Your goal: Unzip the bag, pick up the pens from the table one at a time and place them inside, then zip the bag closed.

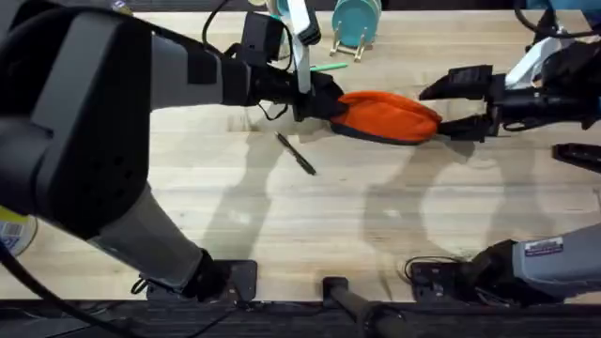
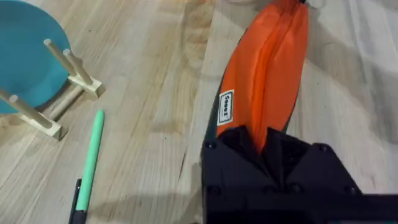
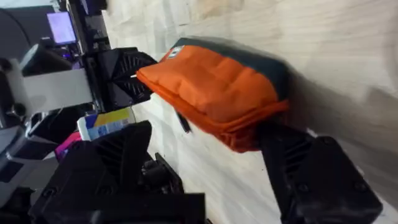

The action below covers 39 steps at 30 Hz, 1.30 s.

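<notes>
Oblong orange fabric pouch [image 1: 390, 115]: held up off the worktop by the left gripper, upper centre of the overhead frame, long axis running left to right; dark fabric bottom along its near side; small white label near its left end, seen in the left wrist view [image 2: 226, 107].
Zipper: looks closed along the length that can be seen; slider not made out.
Left gripper [image 1: 321, 101]: at the pouch's left end, black fingers closed on that end of the fabric; in the left wrist view the orange cloth disappears between the two fingers [image 2: 273, 163].
Right gripper [image 1: 467, 105]: at the pouch's right end, fingers spread wide, one above and one below the pouch tip in the overhead frame; in the right wrist view one finger [image 3: 311, 174] sits against the pouch's end, the other well off it.
Slim black pen [image 1: 296, 153]: lying free on the worktop, centre-left of the overhead frame, angled diagonally, just below and left of the pouch, touching nothing.
Slim light green pen [image 1: 330, 67]: lying free at upper centre of the overhead frame, above the pouch's left end, near the teal stand; dark tip seen in the left wrist view [image 2: 89, 163].
Teal round stand on wooden pegs [image 1: 355, 23]: top centre edge of the overhead frame, apart from the pouch.
Light wooden plank worktop [image 1: 376, 221]: bare across the lower half of the overhead frame.
</notes>
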Motion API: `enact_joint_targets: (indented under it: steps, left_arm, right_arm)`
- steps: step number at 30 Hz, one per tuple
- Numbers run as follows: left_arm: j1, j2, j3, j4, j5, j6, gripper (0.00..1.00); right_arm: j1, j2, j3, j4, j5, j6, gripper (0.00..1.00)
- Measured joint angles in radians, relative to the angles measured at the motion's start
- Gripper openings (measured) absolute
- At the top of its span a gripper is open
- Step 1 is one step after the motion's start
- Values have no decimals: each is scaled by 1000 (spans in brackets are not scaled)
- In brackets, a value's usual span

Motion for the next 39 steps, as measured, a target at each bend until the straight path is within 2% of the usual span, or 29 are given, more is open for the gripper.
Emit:
enact_joint_targets:
  steps: [4, 6, 10, 16, 27, 39]
  left_arm:
    - [0, 0, 0, 0, 0, 0, 42]
    - [0, 0, 0, 0, 0, 0, 42]
    - [0, 0, 0, 0, -1, 0, 42]
    - [1, 0, 0, 0, -5, 0, 42]
    - [1, 0, 0, 0, -6, 0, 42]
    - [0, 0, 0, 0, -8, 0, 42]
  right_arm:
    - [0, -37, 0, -2, -1, 0, 996]
    - [0, -49, 0, -3, -7, 0, 935]
    - [0, -53, -1, -6, -6, -3, 625]
    - [-6, -53, -5, -13, 18, -7, 63]
    - [-6, -53, -6, -23, 18, -7, 32]
    - [-7, -53, 40, -122, 49, -7, 32]
